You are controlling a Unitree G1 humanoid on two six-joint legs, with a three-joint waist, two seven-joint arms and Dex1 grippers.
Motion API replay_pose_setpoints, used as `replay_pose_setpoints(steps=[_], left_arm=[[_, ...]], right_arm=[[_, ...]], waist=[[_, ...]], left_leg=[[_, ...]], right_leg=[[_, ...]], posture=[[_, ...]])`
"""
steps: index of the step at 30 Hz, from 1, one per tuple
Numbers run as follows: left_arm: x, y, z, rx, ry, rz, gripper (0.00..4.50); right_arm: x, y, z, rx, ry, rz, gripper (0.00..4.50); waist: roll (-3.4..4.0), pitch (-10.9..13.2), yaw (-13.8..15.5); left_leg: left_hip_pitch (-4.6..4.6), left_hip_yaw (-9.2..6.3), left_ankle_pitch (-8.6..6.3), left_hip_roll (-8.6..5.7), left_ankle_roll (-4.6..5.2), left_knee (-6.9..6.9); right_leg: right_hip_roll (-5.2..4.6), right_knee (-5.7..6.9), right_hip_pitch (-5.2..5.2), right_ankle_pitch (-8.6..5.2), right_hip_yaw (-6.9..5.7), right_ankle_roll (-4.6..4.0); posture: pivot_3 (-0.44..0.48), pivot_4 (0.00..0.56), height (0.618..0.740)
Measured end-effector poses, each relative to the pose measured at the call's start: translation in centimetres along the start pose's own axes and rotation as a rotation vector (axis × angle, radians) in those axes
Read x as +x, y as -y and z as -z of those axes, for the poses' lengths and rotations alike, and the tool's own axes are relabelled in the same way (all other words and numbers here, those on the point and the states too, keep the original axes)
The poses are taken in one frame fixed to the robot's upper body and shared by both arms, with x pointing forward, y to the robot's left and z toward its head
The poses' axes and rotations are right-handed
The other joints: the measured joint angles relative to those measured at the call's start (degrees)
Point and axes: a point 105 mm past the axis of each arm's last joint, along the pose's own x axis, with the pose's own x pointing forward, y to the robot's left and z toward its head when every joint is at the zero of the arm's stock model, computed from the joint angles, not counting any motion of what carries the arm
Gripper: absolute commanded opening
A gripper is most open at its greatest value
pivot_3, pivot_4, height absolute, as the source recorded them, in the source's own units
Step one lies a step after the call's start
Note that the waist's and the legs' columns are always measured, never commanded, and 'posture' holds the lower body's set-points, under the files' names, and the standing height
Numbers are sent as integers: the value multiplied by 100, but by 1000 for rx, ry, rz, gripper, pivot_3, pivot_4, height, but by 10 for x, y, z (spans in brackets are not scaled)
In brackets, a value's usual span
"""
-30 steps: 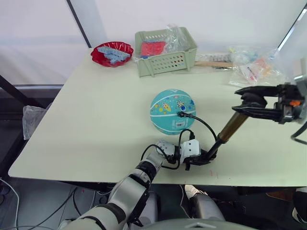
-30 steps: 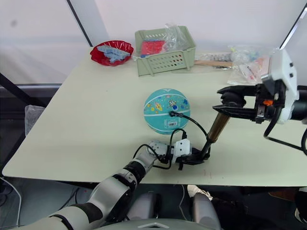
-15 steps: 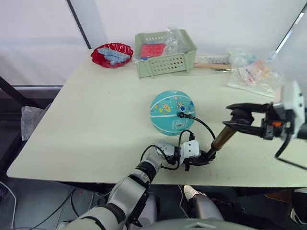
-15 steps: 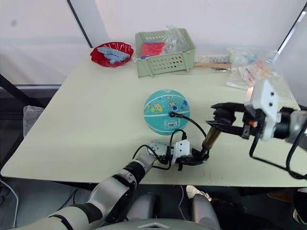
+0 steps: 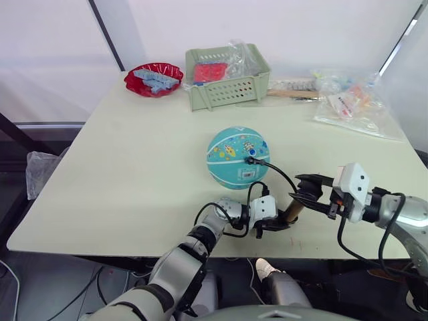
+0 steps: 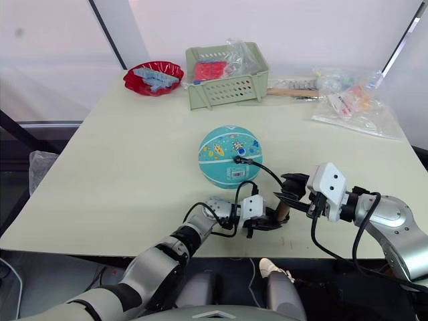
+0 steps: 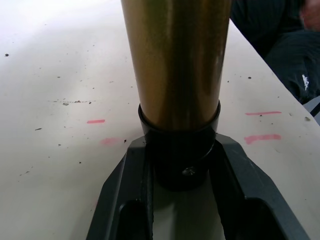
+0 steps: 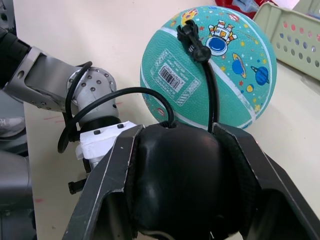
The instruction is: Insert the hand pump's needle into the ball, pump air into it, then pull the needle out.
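Note:
The teal ball (image 5: pixel 238 158) rests mid-table. A small black fitting (image 5: pixel 251 159) sits against its near side; the needle's pin is hidden. A thin black hose (image 5: pixel 284 175) arcs from there to the hand pump (image 5: pixel 292 212), which lies low near the front edge. Little of its brass cylinder (image 7: pixel 175 55) shows from the head. My left gripper (image 5: pixel 273 225) is shut on the pump's black base cap (image 7: pixel 179 160). My right gripper (image 5: pixel 309 194) is shut on the black handle (image 8: pixel 180 180), close to the left gripper.
At the back stand a red bowl (image 5: pixel 153 75) with blue pieces and a green basket (image 5: pixel 227 77) with red contents. Clear plastic bags (image 5: pixel 354 100) lie at the back right. The table's front edge (image 5: pixel 200 249) runs just below both grippers.
My right gripper has come down and left with the handle, toward the left gripper. The pump now looks much shorter and lower. Ball and left gripper have stayed put.

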Motion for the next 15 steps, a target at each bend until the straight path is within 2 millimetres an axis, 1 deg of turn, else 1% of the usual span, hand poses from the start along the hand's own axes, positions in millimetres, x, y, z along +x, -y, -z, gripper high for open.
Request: replay_pose_setpoints(steps=[3,6,7,8,9,15], left_arm=[[1,0,-1,1,3,-1,1081],[3,-1,-4,4,14,-2,1081],[3,-1,-5,3,19,2,1081],[4,-1,-6,3,21,3,1081],[4,0,-7,5,24,7,1081],[5,-1,-7,7,25,8,1081]], right_arm=[[-2,4,-3,23,3,-2,1656],[-7,12,-12,39,-6,-18,1656],[-14,19,-24,43,-6,-34,1656],[-16,21,-28,41,-3,-36,1656],[-23,26,-43,34,-5,-49,1656],[-41,35,-85,13,24,-63,1656]], waist=[[8,10,3],[38,38,14],[44,43,33],[44,43,36],[52,49,48],[65,62,73]], left_leg=[[0,1,0,-1,0,0],[-15,6,0,-10,0,3],[-30,4,1,-10,0,8],[-33,4,1,-11,0,8],[-41,2,1,-11,0,11],[-44,-6,1,-8,0,11]], right_leg=[[1,0,0,0,1,0],[8,0,-4,1,1,3],[12,0,-13,1,-2,4],[11,0,-14,1,-3,4],[11,-1,-20,1,-5,4],[0,-1,-22,0,-11,2]], posture=[[0,150,736],[0,150,736],[0,150,736],[0,150,736],[0,150,736],[0,150,736]])
